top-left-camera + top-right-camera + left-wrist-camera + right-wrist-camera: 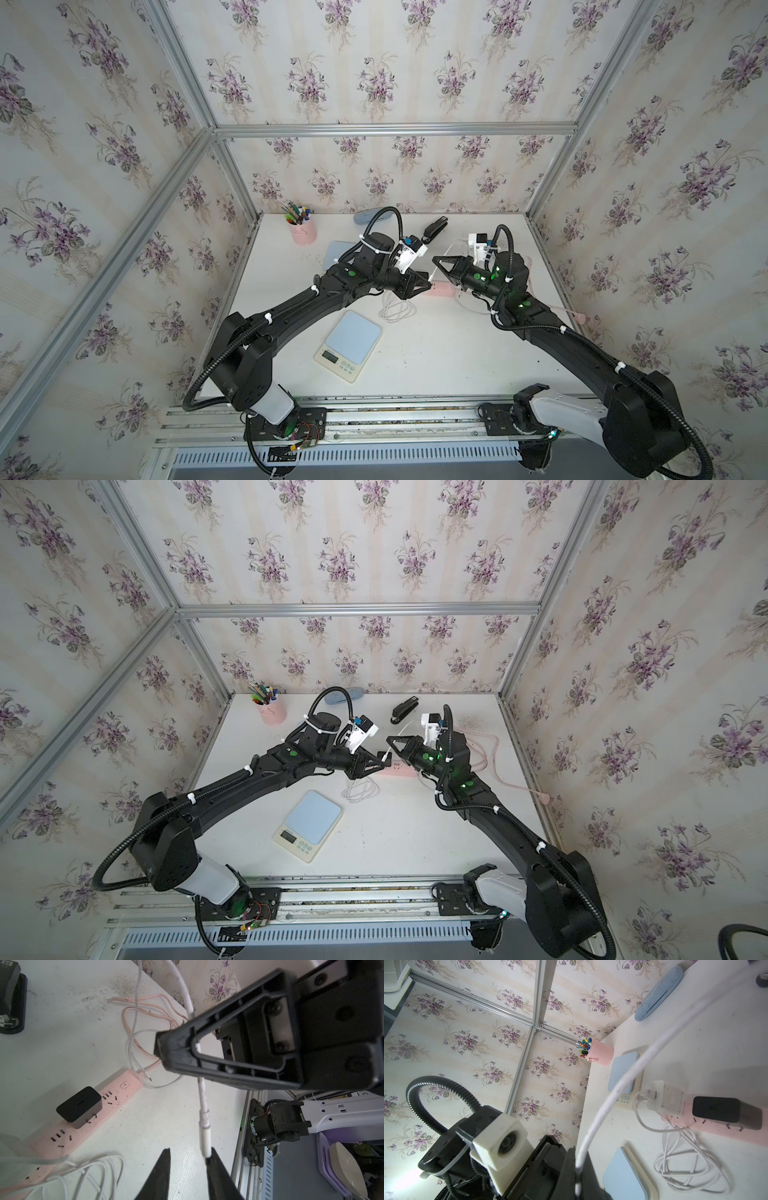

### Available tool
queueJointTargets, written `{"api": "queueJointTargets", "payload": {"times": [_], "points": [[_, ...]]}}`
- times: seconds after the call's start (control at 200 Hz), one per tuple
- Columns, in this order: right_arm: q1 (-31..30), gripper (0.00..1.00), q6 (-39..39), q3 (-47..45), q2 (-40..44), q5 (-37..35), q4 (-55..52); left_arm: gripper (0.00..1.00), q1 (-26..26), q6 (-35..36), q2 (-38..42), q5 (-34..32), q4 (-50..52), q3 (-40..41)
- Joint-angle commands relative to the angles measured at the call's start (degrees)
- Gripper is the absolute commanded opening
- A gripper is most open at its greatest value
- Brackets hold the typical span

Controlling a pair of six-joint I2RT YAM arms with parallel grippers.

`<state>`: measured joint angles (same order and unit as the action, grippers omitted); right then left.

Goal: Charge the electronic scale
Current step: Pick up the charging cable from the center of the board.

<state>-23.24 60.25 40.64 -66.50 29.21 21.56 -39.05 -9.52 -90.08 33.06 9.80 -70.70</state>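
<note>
The right gripper (166, 1049) is clamped shut on the white cable (202, 1093), above its plug (204, 1142). The left gripper (188, 1167), bottom centre of the left wrist view, stands partly open. The plug tip appears to touch one finger; grip unconfirmed. The electronic scale (349, 345) lies lower centre in both top views, well apart from both grippers.

The black left gripper (423, 279) and black right gripper (435, 261) stood nearly tip to tip above the pink power strip (442, 289). A thin white cable (434, 274) hung between them. The cream, blue-topped electronic scale (349, 345) lay nearer the front.
</note>
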Motion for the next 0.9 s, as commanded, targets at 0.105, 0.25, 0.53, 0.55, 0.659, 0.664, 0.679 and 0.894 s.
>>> {"api": "queueJointTargets", "payload": {"times": [0.105,0.25,0.53,0.55,0.659,0.664,0.679,0.894], "points": [[0.1,0.00,1.1,0.3,0.1,0.8,1.2,0.05,0.3,-0.3,0.5,0.8,-2.8,0.7],[0.0,0.01,-0.6,1.2,0.3,2.6,-1.3,0.00,0.9,1.0,1.3,0.2,-2.6,1.6],[0.0,0.34,-14.4,9.7,-2.8,10.1,-20.5,0.00,1.5,9.7,1.5,-1.3,7.0,-2.0],[0.0,0.34,-14.7,10.0,-3.0,10.5,-20.8,0.00,1.5,9.9,1.5,-1.2,7.3,-2.2],[0.0,0.32,-15.2,10.8,-4.1,11.8,-21.4,0.00,1.5,10.5,1.0,-0.9,8.4,-3.0],[0.0,0.32,-15.3,10.9,-4.2,11.8,-21.5,0.00,1.5,10.5,1.0,-0.9,8.5,-3.0],[0.0,0.31,-15.4,11.0,-4.3,11.9,-21.7,0.00,1.5,10.5,1.0,-0.9,8.5,-2.9],[-0.4,0.28,-18.3,11.9,-4.9,12.5,-25.0,0.00,1.5,11.2,1.3,-0.9,9.1,-2.9]]}}
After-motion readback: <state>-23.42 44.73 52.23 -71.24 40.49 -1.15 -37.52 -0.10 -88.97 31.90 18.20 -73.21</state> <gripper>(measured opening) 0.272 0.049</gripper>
